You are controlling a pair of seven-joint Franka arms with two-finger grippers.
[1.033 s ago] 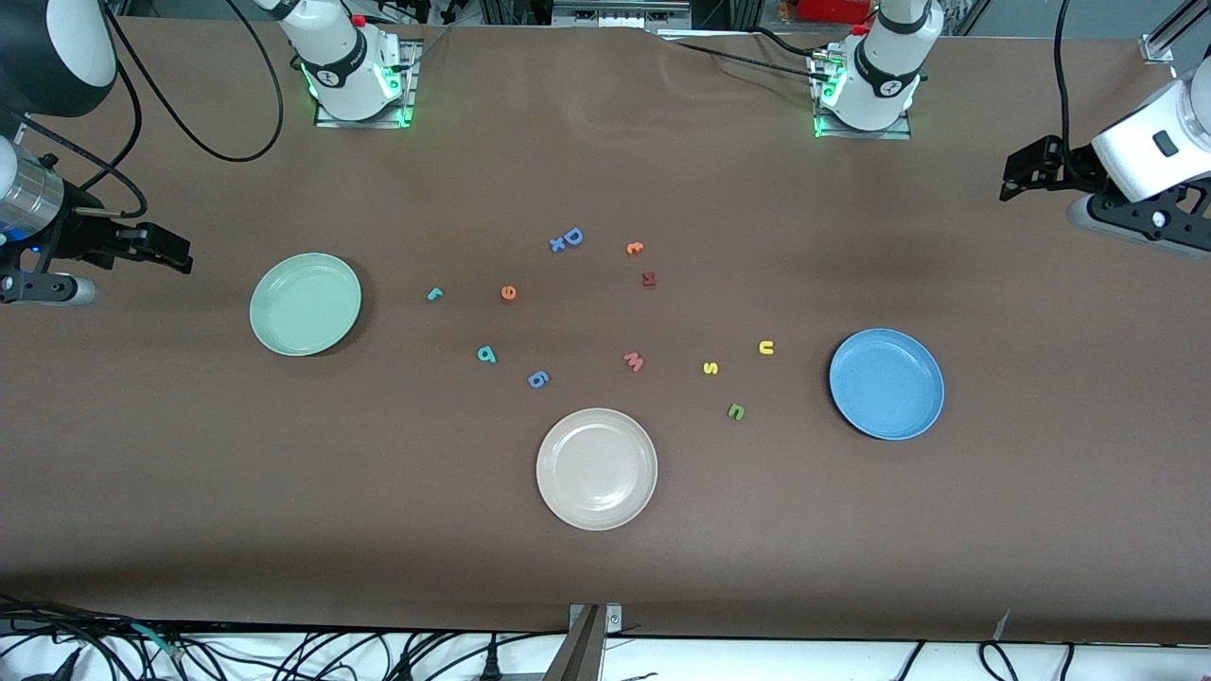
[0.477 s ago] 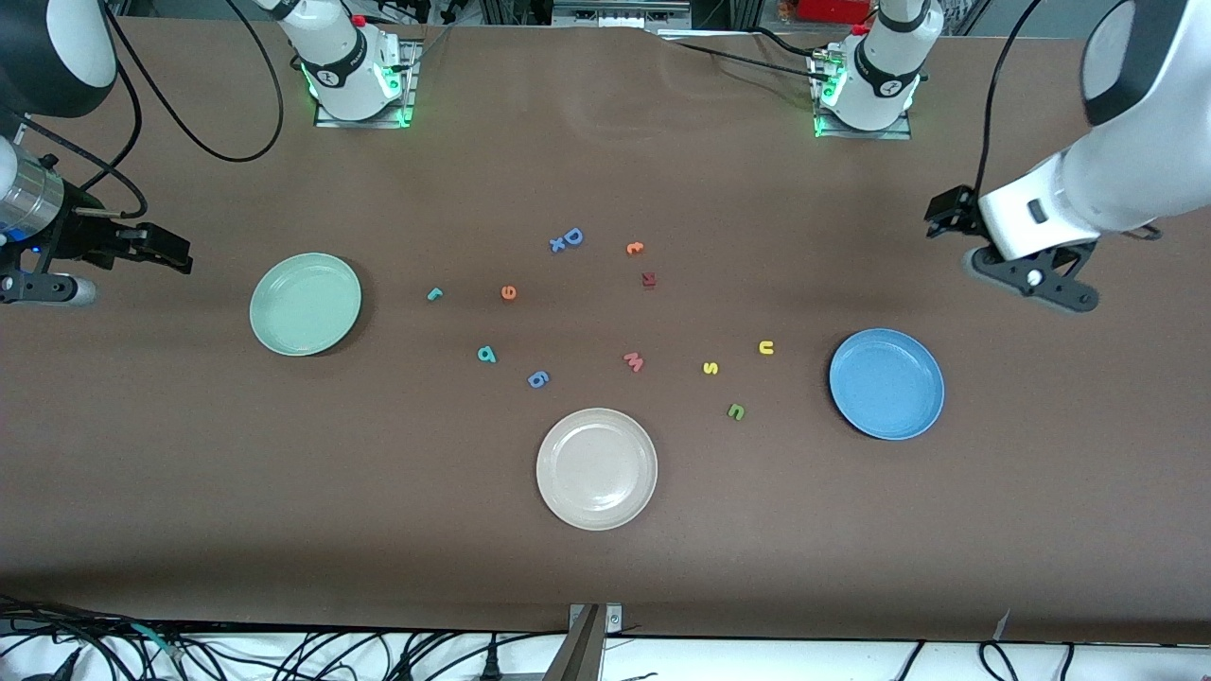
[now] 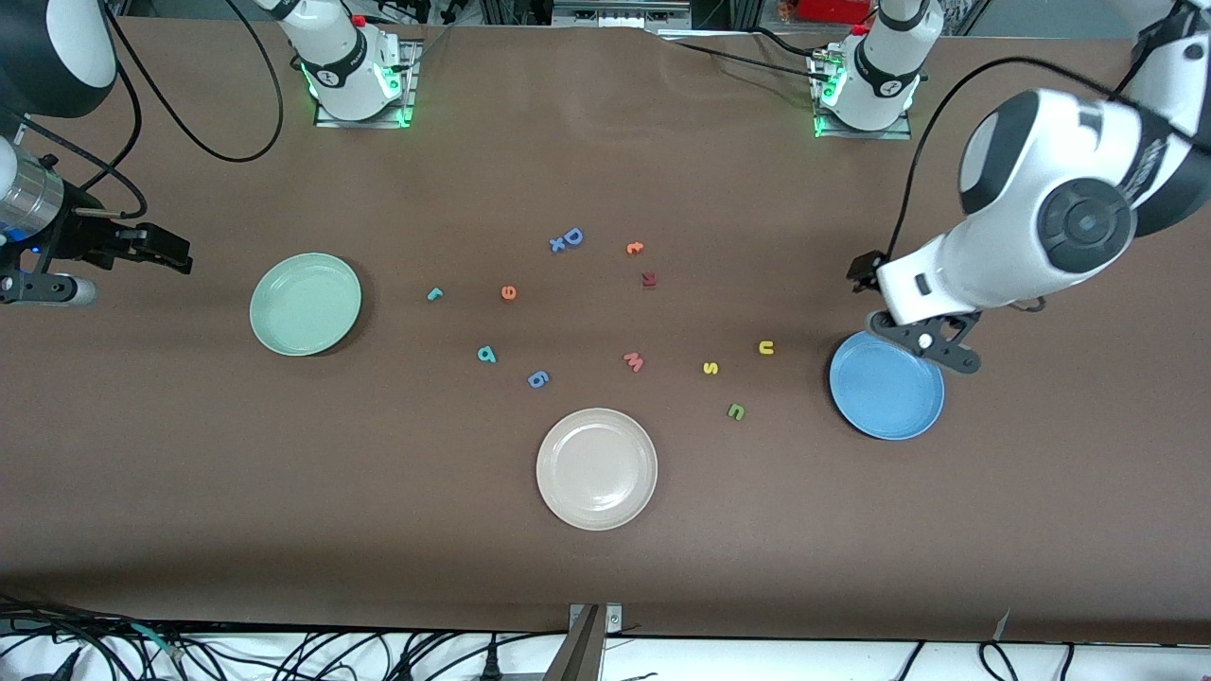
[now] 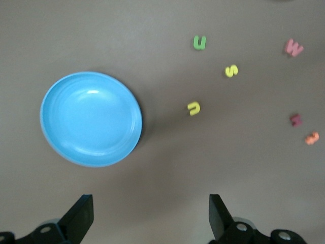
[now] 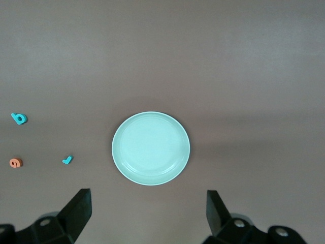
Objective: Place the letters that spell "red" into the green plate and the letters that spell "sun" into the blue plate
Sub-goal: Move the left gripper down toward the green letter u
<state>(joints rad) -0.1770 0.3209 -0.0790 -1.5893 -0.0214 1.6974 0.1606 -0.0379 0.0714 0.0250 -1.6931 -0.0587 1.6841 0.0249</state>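
The green plate lies toward the right arm's end of the table. The teal "r", orange "e" and teal "d" lie on the table beside it. The blue plate holds nothing. Close by on the table are the yellow "s", the yellow "u" shape and the green "u" shape. My left gripper hangs open and empty over the table at the blue plate's rim. My right gripper waits open and empty beside the green plate.
A beige-white plate sits nearest the front camera. Other letters are scattered mid-table: a blue "D" with an "x", a small orange letter, a dark red one, a pink "w" and a blue "6" shape.
The left arm has swung in from its end of the table and now hangs by the blue plate. The right arm and all letters have stayed put.
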